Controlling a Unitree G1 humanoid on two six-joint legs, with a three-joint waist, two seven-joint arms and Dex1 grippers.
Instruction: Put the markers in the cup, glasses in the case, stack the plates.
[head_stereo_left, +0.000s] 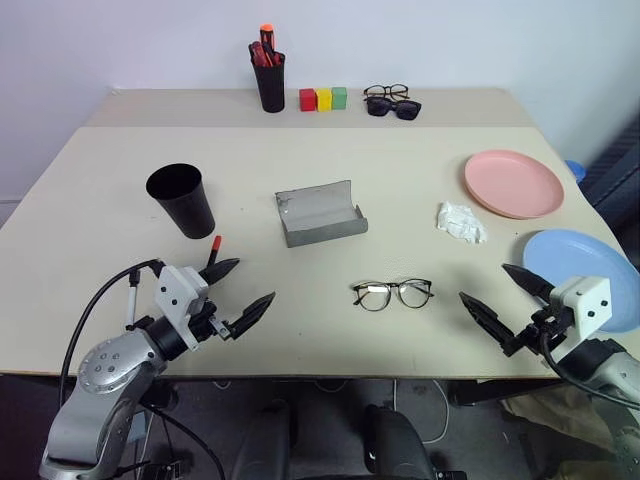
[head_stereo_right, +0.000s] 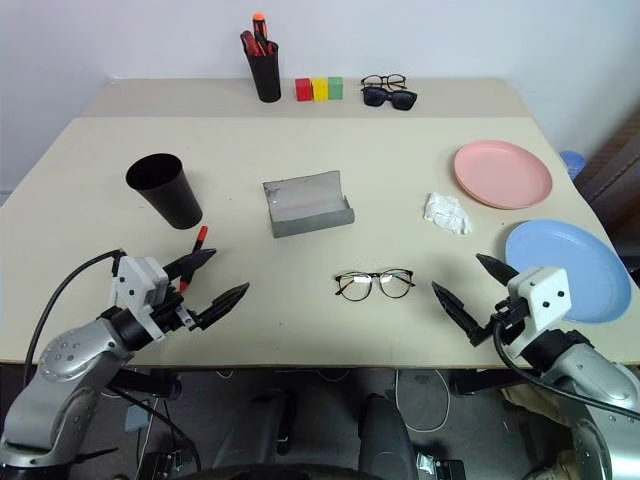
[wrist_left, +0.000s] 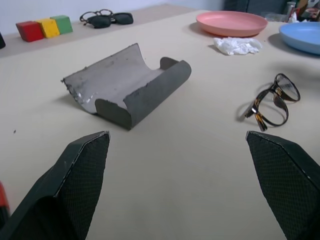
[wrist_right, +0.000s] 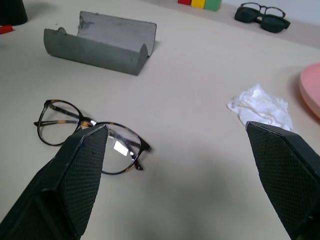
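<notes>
The wide black cup (head_stereo_left: 181, 198) stands upright at the table's left. Just in front of it lies a black marker with a red cap (head_stereo_left: 214, 250), partly behind my left gripper (head_stereo_left: 255, 280), which hovers open and empty. The grey case (head_stereo_left: 320, 213) lies open at the centre. The wire-rimmed glasses (head_stereo_left: 392, 293) rest folded in front of it, between my two grippers. My right gripper (head_stereo_left: 483, 281) is open and empty, to the right of the glasses. The pink plate (head_stereo_left: 513, 183) and the blue plate (head_stereo_left: 580, 270) lie one behind the other and apart on the right.
A crumpled white tissue (head_stereo_left: 461, 221) lies left of the pink plate. Along the back edge stand a tall pen holder (head_stereo_left: 269, 75) with red and orange pens, three coloured blocks (head_stereo_left: 323, 98), and sunglasses with thicker spectacles (head_stereo_left: 392, 103).
</notes>
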